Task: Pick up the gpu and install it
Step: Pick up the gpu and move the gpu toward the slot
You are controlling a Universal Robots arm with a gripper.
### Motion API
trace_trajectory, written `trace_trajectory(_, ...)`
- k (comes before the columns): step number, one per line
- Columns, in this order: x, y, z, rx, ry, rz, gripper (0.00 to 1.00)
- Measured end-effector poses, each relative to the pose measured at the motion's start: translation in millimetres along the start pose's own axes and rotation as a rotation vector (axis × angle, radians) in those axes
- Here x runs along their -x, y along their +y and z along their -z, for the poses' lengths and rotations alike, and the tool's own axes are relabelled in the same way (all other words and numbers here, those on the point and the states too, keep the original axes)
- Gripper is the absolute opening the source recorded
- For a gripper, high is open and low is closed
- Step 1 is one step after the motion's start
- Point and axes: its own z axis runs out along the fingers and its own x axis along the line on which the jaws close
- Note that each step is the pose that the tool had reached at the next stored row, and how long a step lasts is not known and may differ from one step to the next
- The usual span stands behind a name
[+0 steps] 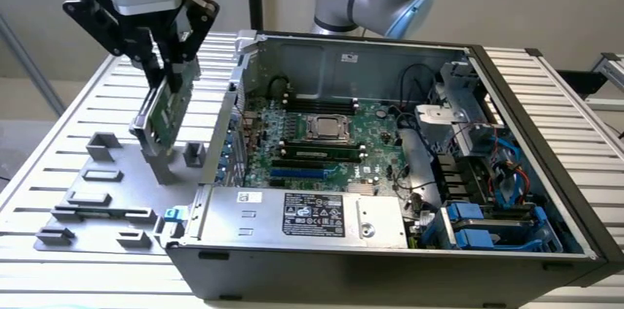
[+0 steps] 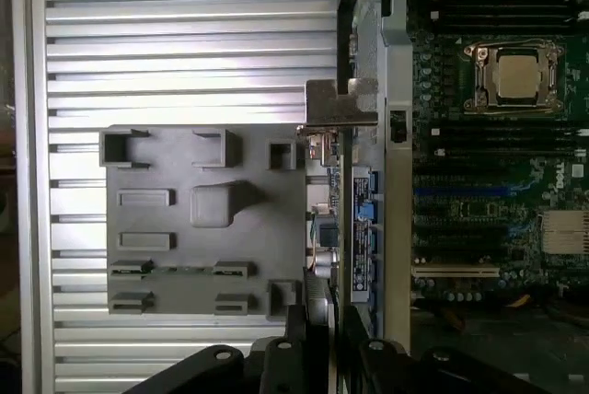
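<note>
The gripper (image 1: 168,60) is hanging over the exterior view's left part of the bench (image 1: 88,104), just outside the open computer case (image 1: 390,272); its fingers (image 1: 154,50) are loosening on the upper edge of the gpu (image 1: 161,115); the card is sitting in the grip tilted, its green face turning toward the exterior view's left and its lower end reaching down toward an upright post of the grey fixture plate (image 1: 98,199); whether that end is touching the post or hanging just clear of it, I cannot tell.

In the wrist view the gripper (image 2: 322,339) is showing the gpu (image 2: 327,219) edge-on, running away from the fingers (image 2: 299,343) as a thin strip; its silvery metal bracket (image 2: 340,104) is sitting at the far end; the card is lying between the fixture plate (image 2: 152,173) and the case's outer wall (image 2: 396,228), just beside the wall and outside it; the slatted bench (image 2: 184,44) is lying beneath.

Inside the case the motherboard (image 1: 385,123) is lying exposed; the processor socket (image 1: 325,128) is sitting near its middle, showing in the wrist view too (image 2: 518,76); a memory stick (image 1: 317,152) is standing in a slot just beside the socket; the silver labelled power-supply box (image 1: 312,215) is sitting along the case's near edge; blue drive caddies (image 1: 478,229) are sitting toward the exterior view's right.
</note>
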Motion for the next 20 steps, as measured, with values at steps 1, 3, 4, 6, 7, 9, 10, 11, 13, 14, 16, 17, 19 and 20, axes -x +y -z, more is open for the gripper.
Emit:
trace_trajectory(1, 4.0, 0.0, 4.6, 0.0001, 0.0014, 0.001, 0.26)
trace_trajectory(3, 12.8, 0.0, 14.0, 0.0, 0.0048, 0.002, 0.26)
trace_trajectory(4, 17.1, 0.0, 18.3, 0.0, 0.0063, 0.003, 0.26)
trace_trajectory(6, 26.2, 0.1, 25.2, -0.0001, 0.0091, 0.003, 0.26)
trace_trajectory(7, 30.7, 0.2, 26.4, -0.0001, 0.0097, 0.003, 0.26)
trace_trajectory(9, 39.8, 0.4, 27.8, -0.0001, 0.0105, 0.003, 0.26)
trace_trajectory(10, 44.5, 0.6, 28.0, -0.0002, 0.0106, 0.003, 0.26)
trace_trajectory(11, 49.0, 0.7, 28.0, -0.0002, 0.0108, 0.003, 0.26)
trace_trajectory(13, 57.9, 1.0, 28.1, -0.0001, 0.0108, 0.003, 0.26)
trace_trajectory(14, 62.6, 1.2, 28.2, -0.0002, 0.011, 0.003, 0.26)
trace_trajectory(16, 71.7, 1.6, 28.2, 0.0, 0.011, 0.003, 0.26)
trace_trajectory(17, 76.1, 1.9, 28.2, -0.0001, 0.011, 0.003, 0.26)
trace_trajectory(19, 85.1, 2.5, 28.4, -0.0002, 0.0111, 0.003, 0.26)
trace_trajectory(20, 89.6, 2.8, 28.3, -0.0001, 0.0111, 0.003, 0.26)
